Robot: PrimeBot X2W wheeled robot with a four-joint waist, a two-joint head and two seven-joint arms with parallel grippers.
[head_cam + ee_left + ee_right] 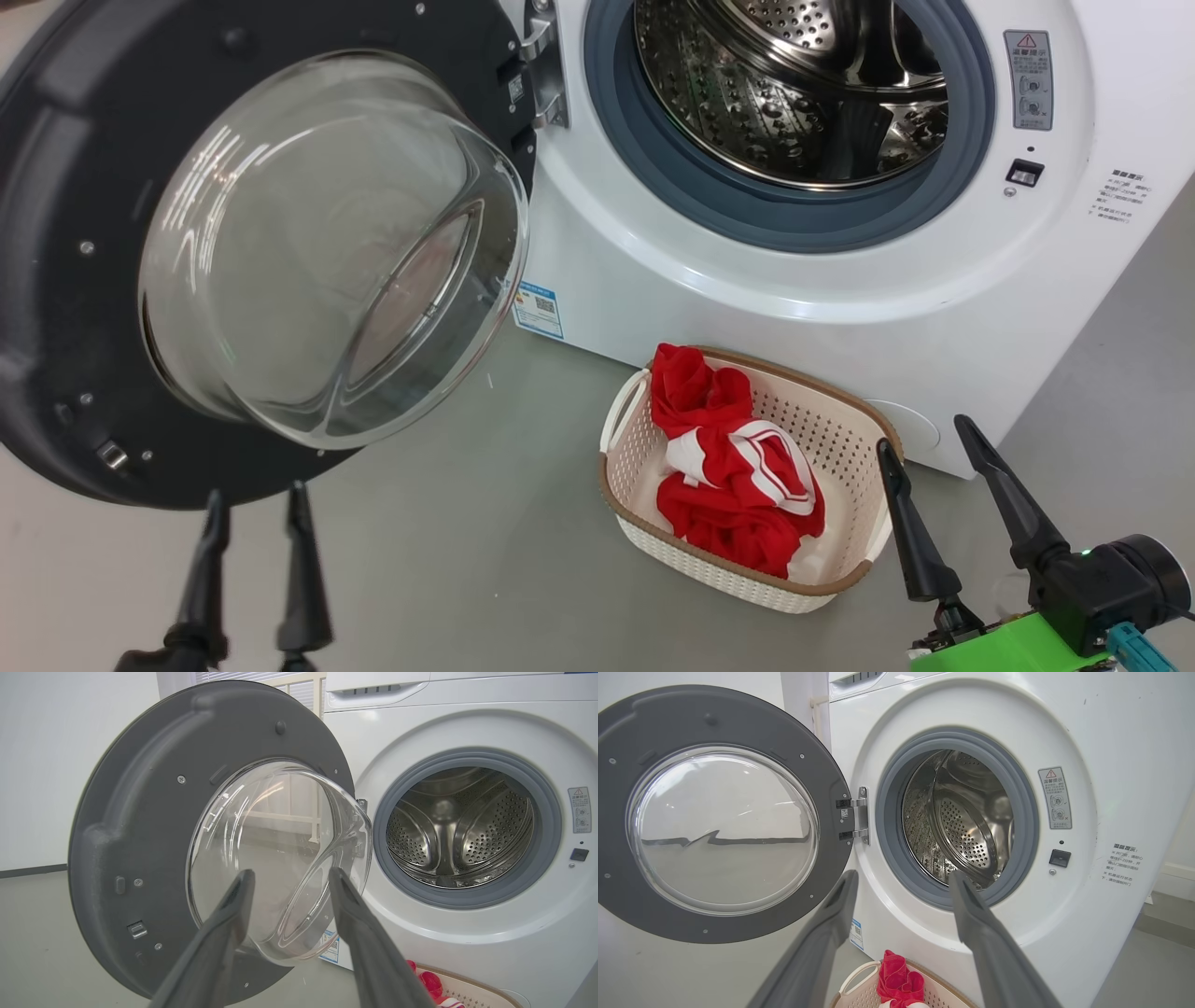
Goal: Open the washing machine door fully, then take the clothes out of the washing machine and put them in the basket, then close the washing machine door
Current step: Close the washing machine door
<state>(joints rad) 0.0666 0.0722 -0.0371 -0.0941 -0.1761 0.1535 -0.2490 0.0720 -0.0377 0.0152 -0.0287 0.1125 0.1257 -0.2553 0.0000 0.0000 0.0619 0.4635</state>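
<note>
The washing machine door is swung wide: dark rim, bulgy clear glass bowl. Crumpled red-and-white clothes sit in the perforated cream basket on the floor, right by the washing machine. The left gripper and right gripper both gape, holding nothing.

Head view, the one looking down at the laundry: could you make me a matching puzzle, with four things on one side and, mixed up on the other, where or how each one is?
Things
1. washing machine door
2. clothes
3. basket
4. drum

Place or state
A. on the floor in front of the washing machine
B. swung open, to the left
C. piled in the basket
D. shiny perforated steel

Pairs: 1-B, 2-C, 3-A, 4-D
</note>
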